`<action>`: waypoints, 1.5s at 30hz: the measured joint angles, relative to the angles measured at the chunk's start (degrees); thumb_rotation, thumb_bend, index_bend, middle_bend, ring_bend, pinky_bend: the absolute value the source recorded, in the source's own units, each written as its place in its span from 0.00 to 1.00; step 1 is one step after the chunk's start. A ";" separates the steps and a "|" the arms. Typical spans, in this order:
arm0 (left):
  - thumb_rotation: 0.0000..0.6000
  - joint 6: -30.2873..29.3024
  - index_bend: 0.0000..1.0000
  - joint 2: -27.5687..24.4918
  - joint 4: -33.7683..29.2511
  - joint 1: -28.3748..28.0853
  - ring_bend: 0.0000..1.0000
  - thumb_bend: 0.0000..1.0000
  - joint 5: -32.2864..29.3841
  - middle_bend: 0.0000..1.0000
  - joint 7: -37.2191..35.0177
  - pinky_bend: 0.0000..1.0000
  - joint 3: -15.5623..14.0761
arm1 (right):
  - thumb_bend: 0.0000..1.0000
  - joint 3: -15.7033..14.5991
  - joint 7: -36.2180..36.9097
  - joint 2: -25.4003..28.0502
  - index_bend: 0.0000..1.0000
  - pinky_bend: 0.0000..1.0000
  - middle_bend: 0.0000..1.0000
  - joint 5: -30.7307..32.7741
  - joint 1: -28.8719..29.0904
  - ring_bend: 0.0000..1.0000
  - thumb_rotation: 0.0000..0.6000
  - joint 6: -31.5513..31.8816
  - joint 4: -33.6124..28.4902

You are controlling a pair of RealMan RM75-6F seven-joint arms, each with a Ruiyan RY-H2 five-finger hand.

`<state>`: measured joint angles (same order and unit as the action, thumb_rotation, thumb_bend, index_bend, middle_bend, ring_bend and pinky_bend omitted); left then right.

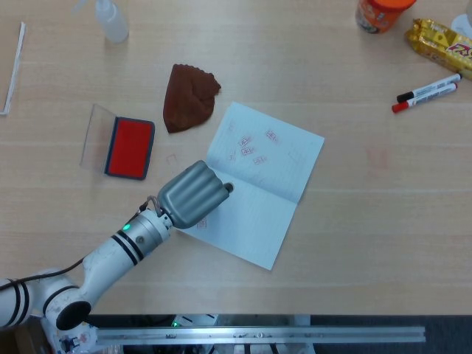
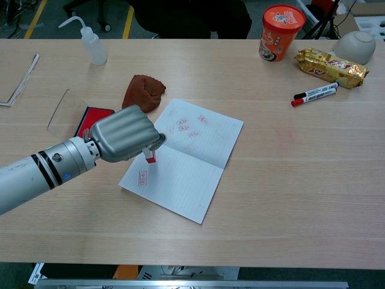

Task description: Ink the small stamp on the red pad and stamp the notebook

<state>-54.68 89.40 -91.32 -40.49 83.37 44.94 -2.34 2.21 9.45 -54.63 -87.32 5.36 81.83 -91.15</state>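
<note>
Chest view shows the left hand (image 2: 123,133) holding the stamp (image 2: 150,156) just above the notebook (image 2: 192,174), lower left; stamping in hand, next press down squarely.

Pale wood-grain tabletop (image 1: 354,221) is showing a smooth matt finish. The left hand (image 2: 123,133) is gleaming in ribbed grey metal-look casing. The notebook (image 1: 258,184) is lying there as matt white lined paper; the red pad (image 1: 130,147) is looking felt-like in dark plastic; the brown cloth (image 1: 189,96) is crumpled.

Ribbed grey metallic left hand (image 2: 123,133) on a white arm (image 2: 36,174) with black bands and a green light
</note>
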 measured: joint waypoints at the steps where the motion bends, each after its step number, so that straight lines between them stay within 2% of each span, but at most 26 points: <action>1: 1.00 0.09 0.55 0.32 0.24 0.00 1.00 0.38 -0.14 1.00 0.08 1.00 0.03 | 0.30 -0.01 -0.01 -0.01 0.31 0.41 0.41 0.01 0.01 0.33 1.00 -0.06 0.02; 12: 1.00 0.58 0.56 4.47 6.08 -0.22 1.00 0.38 -0.65 1.00 -0.05 1.00 0.42 | 0.30 -0.10 -0.07 -0.26 0.31 0.41 0.41 0.04 0.01 0.33 1.00 -0.20 0.16; 21: 1.00 0.21 0.56 6.57 9.10 0.44 1.00 0.38 0.27 1.00 -0.51 1.00 -0.71 | 0.30 -0.18 0.01 -0.44 0.31 0.41 0.41 0.10 -0.31 0.33 1.00 0.14 0.30; 32: 1.00 1.15 0.56 8.22 11.10 0.55 1.00 0.38 1.25 1.00 -0.79 1.00 -1.67 | 0.30 -0.38 0.39 -0.28 0.31 0.41 0.41 0.36 -1.16 0.33 1.00 0.92 0.74; 45: 1.00 3.38 0.55 8.19 11.32 0.02 1.00 0.38 -0.30 1.00 -0.23 1.00 -1.25 | 0.30 -0.38 0.72 -0.35 0.31 0.41 0.41 0.46 -1.51 0.33 1.00 1.13 1.07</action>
<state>-51.30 97.59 -80.01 -40.47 83.08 44.72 -3.60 1.84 10.17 -54.98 -86.86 3.85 82.95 -90.08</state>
